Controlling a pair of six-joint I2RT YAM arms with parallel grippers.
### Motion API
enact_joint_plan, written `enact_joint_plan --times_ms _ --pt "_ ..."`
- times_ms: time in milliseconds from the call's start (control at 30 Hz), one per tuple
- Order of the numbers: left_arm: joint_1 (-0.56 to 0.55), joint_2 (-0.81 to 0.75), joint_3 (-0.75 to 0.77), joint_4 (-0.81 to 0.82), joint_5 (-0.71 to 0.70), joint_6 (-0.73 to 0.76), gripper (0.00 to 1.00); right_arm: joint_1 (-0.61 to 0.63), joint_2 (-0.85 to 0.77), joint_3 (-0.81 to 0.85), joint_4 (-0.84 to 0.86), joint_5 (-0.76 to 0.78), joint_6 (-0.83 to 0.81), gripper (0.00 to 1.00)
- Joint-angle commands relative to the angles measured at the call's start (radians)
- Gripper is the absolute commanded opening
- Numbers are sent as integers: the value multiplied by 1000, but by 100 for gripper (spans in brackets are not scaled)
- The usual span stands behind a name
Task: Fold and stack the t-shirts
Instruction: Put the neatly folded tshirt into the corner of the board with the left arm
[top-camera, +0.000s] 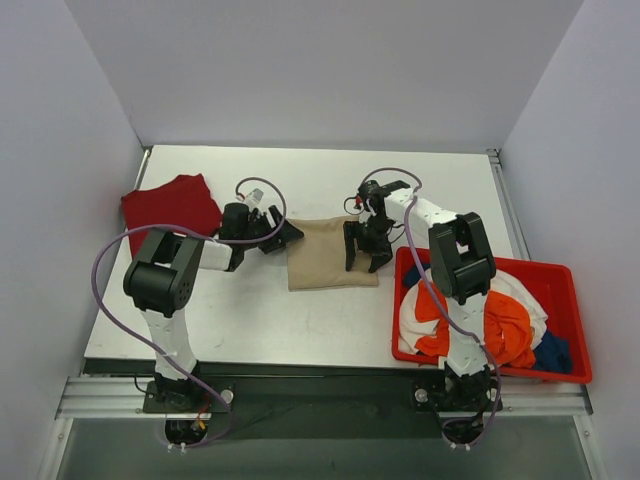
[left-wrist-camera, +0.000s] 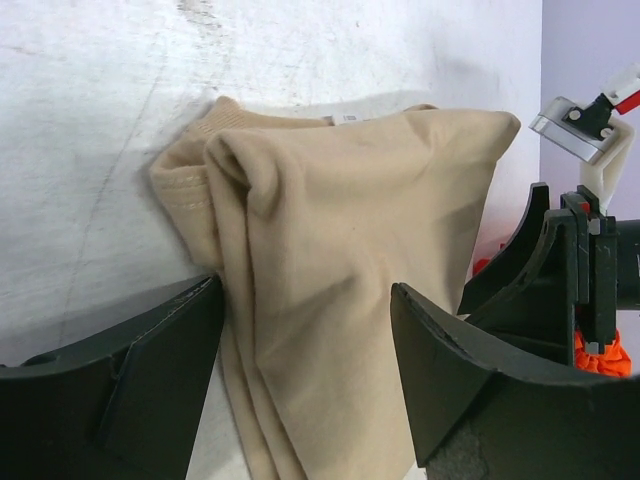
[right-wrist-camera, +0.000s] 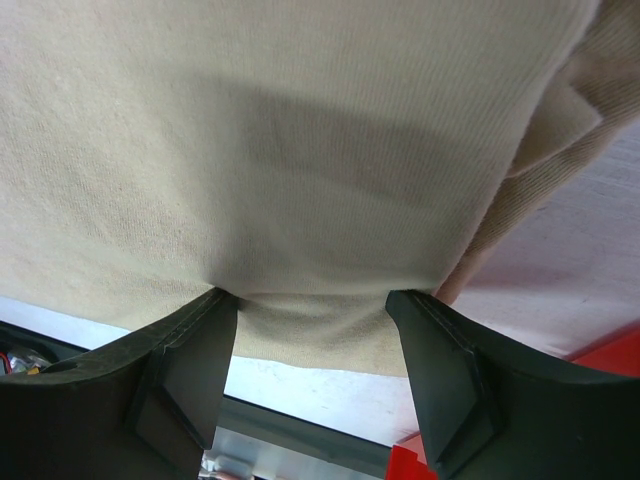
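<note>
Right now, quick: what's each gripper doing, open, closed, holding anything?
Left gripper: open, at the beige t-shirt's edge, holding nothing.
Right gripper: open, tips against the same t-shirt, not clamped.

In the red bin (top-camera: 545, 272), the blue tee (top-camera: 553, 352) is lying largely buried under the orange tee (top-camera: 510, 330) and white tee (top-camera: 522, 288), and the right arm (top-camera: 455, 255) is covering part of that pile. The beige tee (right-wrist-camera: 300, 150) is running off the top and left edges of the right wrist view; the right pincer (top-camera: 365, 262) is hiding its right edge from above.
</note>
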Motion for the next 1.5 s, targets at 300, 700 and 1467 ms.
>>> enact_joint_plan --times_ms 300,700,1467 --pt "-150 84 -44 -229 -69 90 66 0 25 10 -36 3 -23 65" --pt "-122 -1 248 -772 -336 300 0 2 -38 15 -47 -13 -21 67" --pt "39 -22 910 -1420 -629 737 0 -44 -117 4 -77 -50 -20 67"
